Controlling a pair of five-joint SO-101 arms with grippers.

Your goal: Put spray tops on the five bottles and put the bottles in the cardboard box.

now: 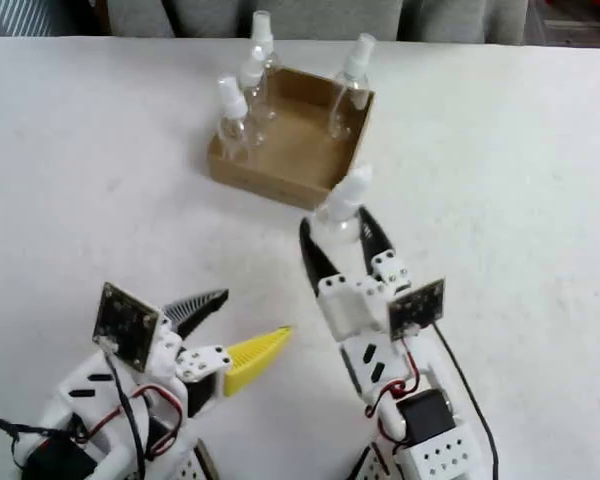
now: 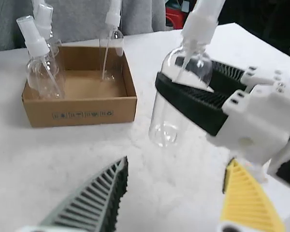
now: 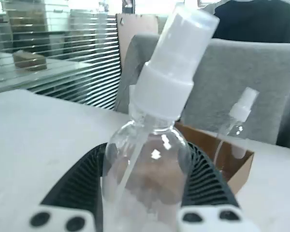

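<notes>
A clear bottle (image 1: pixel 342 208) with a white spray top (image 3: pixel 170 67) is slightly tilted, just in front of the cardboard box's (image 1: pixel 280 180) near right corner. My right gripper (image 1: pixel 336 226) is shut on it, its black fingers (image 3: pixel 79 183) pressing both sides of the body. The bottle's base (image 2: pixel 164 135) is at or just above the table. Several capped bottles (image 1: pixel 240 105) stand in the box, one at its far right corner (image 1: pixel 350 85). My left gripper (image 1: pixel 255 317) stays open near the table's front left. Nothing lies between its dark finger (image 2: pixel 99 203) and yellow finger (image 2: pixel 246 203).
The white table (image 1: pixel 500 150) lies bare on both sides of the box. Grey chair backs (image 3: pixel 241 82) stand behind the far edge. The two arms' bases sit apart at the front edge.
</notes>
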